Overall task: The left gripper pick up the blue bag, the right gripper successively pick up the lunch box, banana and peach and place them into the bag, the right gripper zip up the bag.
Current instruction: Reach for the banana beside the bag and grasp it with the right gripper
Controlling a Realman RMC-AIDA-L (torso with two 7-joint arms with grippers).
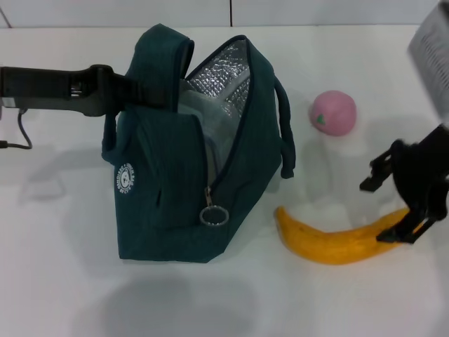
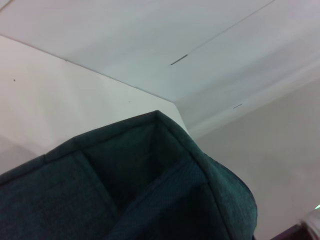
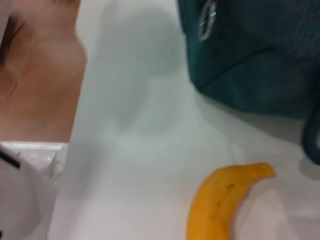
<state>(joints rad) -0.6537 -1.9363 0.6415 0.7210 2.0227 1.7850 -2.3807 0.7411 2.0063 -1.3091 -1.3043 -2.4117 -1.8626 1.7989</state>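
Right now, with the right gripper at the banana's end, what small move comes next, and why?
Probably close the right gripper on the banana and lift: its fingers straddle the banana's end on the table, while the left gripper holds the blue bag open.

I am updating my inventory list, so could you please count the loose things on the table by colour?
Teal-blue: 1, the blue bag, standing open with its silver lining showing
Yellow: 1, the banana, lying beside the bag
Pink: 1, the peach, behind the banana
Total: 3
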